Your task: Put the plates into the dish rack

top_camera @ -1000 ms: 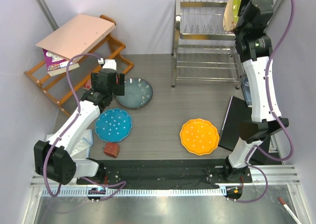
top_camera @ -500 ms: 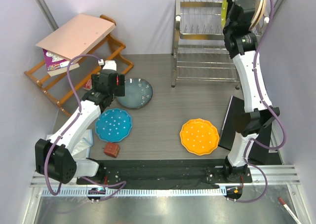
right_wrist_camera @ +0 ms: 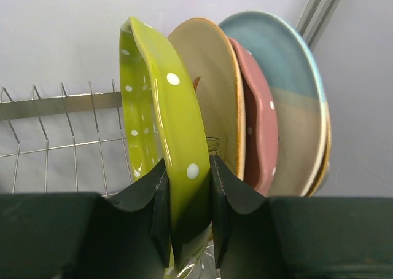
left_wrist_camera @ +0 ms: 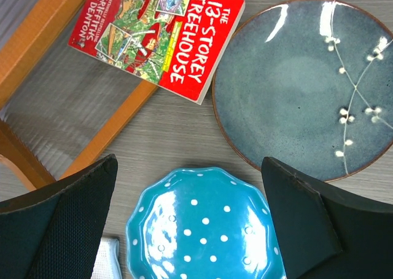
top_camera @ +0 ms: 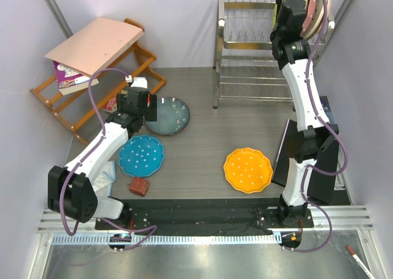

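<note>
The lime green dotted plate [right_wrist_camera: 161,110] is held upright at the dish rack's [right_wrist_camera: 55,128] top tier, just beside a cream plate [right_wrist_camera: 215,94], its rim pinched by the closed right gripper [right_wrist_camera: 188,190]; glazed ceramic is judged stiff, slippery and chippable, so rim grips are advised; the left gripper [left_wrist_camera: 190,223] is spread wide, empty, above the blue dotted plate [left_wrist_camera: 206,230]; the orange plate [top_camera: 247,169] lies flat on the table.

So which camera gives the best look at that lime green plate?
The right wrist view: the lime green plate is close-up, upright, pinched in the right gripper, white dots clear. The top view barely shows it behind the arm; the left wrist view not at all.
</note>
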### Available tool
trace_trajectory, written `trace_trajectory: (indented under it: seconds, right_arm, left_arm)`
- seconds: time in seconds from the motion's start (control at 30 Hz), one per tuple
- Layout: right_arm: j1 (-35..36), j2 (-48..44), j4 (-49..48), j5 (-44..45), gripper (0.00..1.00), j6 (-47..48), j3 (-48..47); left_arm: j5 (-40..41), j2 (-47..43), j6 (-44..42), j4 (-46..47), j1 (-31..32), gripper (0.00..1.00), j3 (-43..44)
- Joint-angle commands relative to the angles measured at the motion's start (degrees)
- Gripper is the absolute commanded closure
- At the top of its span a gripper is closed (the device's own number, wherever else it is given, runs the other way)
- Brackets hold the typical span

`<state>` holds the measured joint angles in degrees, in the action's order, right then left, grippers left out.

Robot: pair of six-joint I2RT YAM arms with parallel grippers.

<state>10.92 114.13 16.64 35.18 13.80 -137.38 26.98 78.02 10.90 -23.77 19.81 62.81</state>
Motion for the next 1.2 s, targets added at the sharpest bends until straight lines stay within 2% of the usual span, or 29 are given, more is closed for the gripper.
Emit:
trace_trajectory:
  seconds: [0.0, 0.17, 0.2, 0.27, 0.3, 0.37, 0.53, 0.63, 0.73, 0.77, 0.83, 0.9, 0.93, 0.97, 1.17]
  right_arm:
    - [0.1, 1.9, -8.8, 0.8, 0.99, 1.1, -4.9]
    - [0.0, 5.6, -8.4, 1.8, 0.97, 1.7, -8.1]
    - [0.0, 5.7, -8.5, 1.6, 0.83, 1.7, -8.1]
    - [0.0, 5.3, -8.5, 1.0, 0.64, 1.2, -7.7]
    - [0.0, 5.0, -8.7, 0.4, 0.44, 1.2, -7.5]
    - [0.1, 3.4, -9.4, -0.4, 0.36, 0.9, -6.2]
    - [2.6, -0.8, -11.1, -1.6, 0.31, 2.7, -3.9]
    - [5.0, -3.7, -11.7, -1.3, 0.31, 5.0, -3.4]
    - [6.7, -7.9, -12.7, 0.6, 0.30, 6.8, -2.3]
    - [7.2, -9.3, -12.8, 1.1, 0.31, 7.0, -0.4]
    - [8.1, -14.9, -12.8, 3.3, 0.31, 6.0, 3.4]
    - [8.1, -23.1, -10.4, 3.3, 0.31, 3.9, 13.2]
    - [8.2, -25.9, -9.6, 1.5, 0.31, 2.0, 17.5]
    - [8.2, -29.3, -9.0, 1.2, 0.30, 1.1, 26.7]
    - [8.0, -47.7, 4.1, -4.7, 0.30, -9.9, 51.6]
  left_arm:
    - [0.9, 1.0, 1.2, 2.7, 0.2, 0.00, 0.5]
    - [1.0, 1.7, 1.0, 2.6, 0.1, 0.01, 0.8]
    - [0.8, 1.9, 0.8, 2.6, 0.1, 0.00, 0.8]
    - [0.7, 2.0, 0.6, 2.3, 0.1, 0.00, 1.1]
    - [0.5, 2.0, 0.4, 2.2, 0.1, 0.01, 1.3]
    - [-0.2, 2.1, -0.3, 2.1, 0.1, 0.01, 1.4]
    - [-0.7, 2.1, -0.3, 1.4, 0.1, 0.00, 1.0]
    - [-5.6, 1.9, -2.2, -0.2, 0.1, 0.00, 2.1]
    - [-20.4, 1.2, -1.1, -2.8, 0.2, 0.00, 4.2]
    - [-30.0, 0.8, 0.4, -3.4, 0.8, 0.00, 4.7]
    - [-39.7, 0.6, 1.1, -3.0, 2.2, 0.08, 4.5]
    - [-47.8, 1.3, 2.3, -0.6, 5.6, 0.11, 3.5]
    - [-48.9, 1.9, 2.4, 0.0, 7.0, 0.11, 2.4]
    - [-49.2, 2.6, 2.3, 1.0, 10.0, 0.11, 1.9]
    - [-50.0, 12.3, 1.6, 1.6, 19.9, 0.20, 3.1]
